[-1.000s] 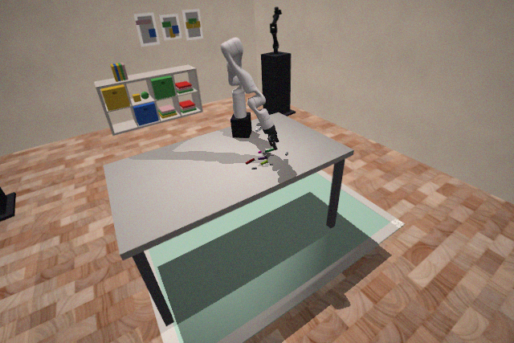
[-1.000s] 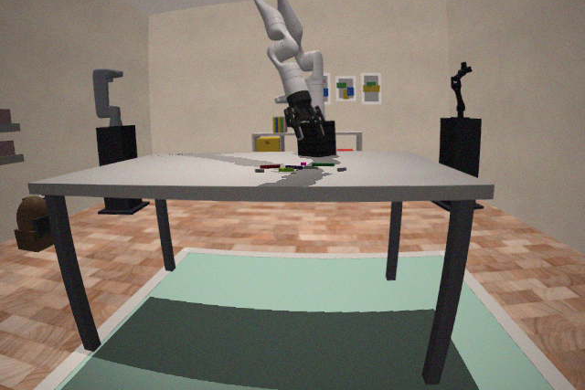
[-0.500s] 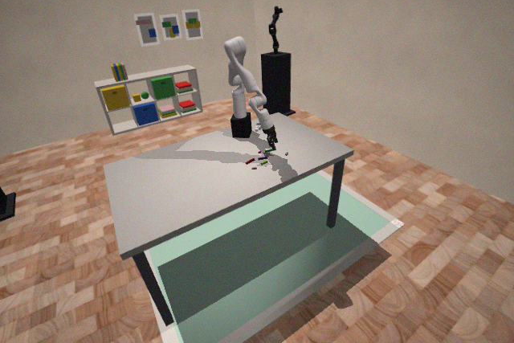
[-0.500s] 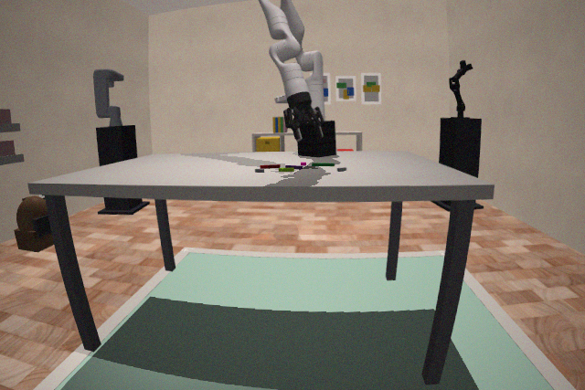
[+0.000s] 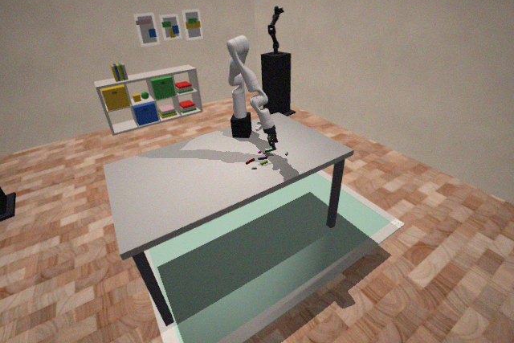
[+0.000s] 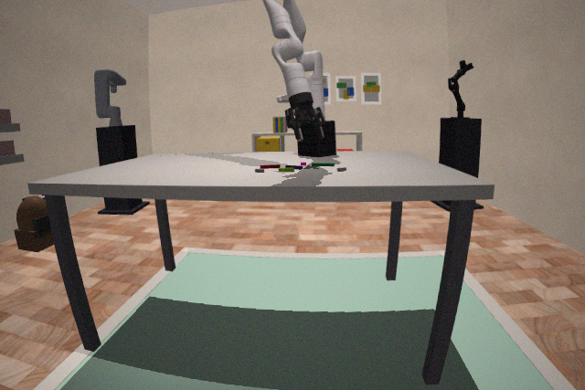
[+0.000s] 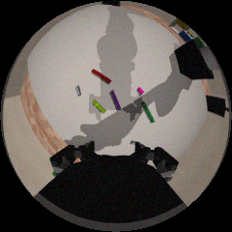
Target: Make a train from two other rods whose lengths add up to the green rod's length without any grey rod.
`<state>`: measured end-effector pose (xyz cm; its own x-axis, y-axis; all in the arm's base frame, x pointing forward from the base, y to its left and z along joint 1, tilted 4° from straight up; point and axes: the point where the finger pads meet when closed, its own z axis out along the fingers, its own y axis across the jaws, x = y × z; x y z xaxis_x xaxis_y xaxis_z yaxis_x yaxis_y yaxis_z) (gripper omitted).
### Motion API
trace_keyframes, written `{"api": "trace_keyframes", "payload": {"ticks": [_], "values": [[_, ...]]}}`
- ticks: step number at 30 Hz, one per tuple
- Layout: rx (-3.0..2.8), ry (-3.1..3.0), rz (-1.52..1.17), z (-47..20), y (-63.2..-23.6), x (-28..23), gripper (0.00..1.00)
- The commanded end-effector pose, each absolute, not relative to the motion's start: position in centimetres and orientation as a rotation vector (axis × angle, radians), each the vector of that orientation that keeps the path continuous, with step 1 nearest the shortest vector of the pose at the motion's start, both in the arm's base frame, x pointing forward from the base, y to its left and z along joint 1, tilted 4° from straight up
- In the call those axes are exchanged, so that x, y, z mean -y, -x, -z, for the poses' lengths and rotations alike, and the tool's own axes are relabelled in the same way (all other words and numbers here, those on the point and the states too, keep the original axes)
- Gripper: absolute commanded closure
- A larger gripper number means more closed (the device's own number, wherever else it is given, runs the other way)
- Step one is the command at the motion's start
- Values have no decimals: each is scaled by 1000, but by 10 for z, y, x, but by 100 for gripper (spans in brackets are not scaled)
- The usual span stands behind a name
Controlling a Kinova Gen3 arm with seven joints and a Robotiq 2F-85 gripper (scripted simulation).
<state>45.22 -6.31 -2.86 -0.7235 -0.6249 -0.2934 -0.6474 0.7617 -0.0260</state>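
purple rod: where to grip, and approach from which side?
Grip the purple rod at mid-length, coming straight down with the open, empty gripper, fingers across its narrow width. It lies flat on the table, and in the wrist view both long sides look free; the lime rod and magenta rod lie apart from it.
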Motion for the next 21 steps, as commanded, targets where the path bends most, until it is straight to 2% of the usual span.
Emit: {"api": "trace_keyframes", "payload": {"ticks": [1, 21], "values": [[-2670, 995, -111, 28, -453, 61, 0], [-2712, 999, -87, 33, -446, 61, 0]]}}
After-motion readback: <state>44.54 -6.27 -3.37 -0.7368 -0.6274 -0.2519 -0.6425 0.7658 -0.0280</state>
